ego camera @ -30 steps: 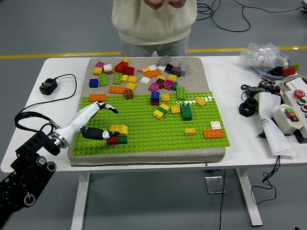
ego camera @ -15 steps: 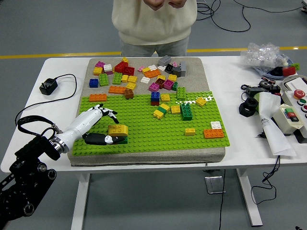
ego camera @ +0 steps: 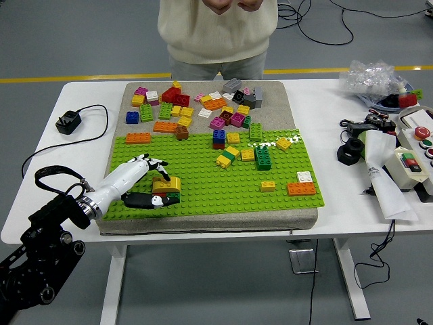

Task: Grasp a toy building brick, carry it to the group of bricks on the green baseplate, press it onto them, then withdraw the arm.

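You are looking at the white-shelled left hand (ego camera: 139, 183) resting at nine o'clock of the yellow plastic brick (ego camera: 166, 183), which is sitting on the small red-and-green stack on the green studded baseplate (ego camera: 203, 179). Fingers loosely spread, gripping nothing; only withdrawal is remaining.

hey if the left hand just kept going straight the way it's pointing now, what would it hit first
The left hand points rightward across the green baseplate. Straight on, it would first meet the yellow brick on its small stack, right at the fingertips. Whether the fingers already touch it is unclear from this view.
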Controlling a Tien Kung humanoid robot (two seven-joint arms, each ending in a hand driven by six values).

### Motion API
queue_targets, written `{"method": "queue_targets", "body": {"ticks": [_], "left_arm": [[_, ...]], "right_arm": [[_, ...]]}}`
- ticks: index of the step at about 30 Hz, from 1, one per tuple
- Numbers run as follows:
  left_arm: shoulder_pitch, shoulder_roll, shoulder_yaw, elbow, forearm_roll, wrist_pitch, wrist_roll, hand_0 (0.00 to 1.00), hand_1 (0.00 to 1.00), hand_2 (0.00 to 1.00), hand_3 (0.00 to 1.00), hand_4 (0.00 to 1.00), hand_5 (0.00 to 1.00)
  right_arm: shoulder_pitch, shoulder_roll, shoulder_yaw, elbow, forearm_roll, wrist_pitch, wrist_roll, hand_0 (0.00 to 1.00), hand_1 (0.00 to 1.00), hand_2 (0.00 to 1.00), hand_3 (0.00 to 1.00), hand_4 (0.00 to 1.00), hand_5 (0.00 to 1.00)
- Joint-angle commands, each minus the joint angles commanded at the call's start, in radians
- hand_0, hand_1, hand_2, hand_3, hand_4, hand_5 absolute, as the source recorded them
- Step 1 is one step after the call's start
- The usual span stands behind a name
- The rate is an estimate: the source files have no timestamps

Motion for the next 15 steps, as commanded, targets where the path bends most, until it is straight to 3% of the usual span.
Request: {"method": "queue_targets", "body": {"ticks": [15], "left_arm": [[-0.006,-0.007,-0.010,0.055,0.019,0.003,0.002,0.998,0.912,0.886,0.557,0.977,0.693]], "right_arm": [[-0.001,0.000,0.001,0.000,0.000,0.000,0.000,0.795,0.700,0.749,0.707,0.901,0.548]]}}
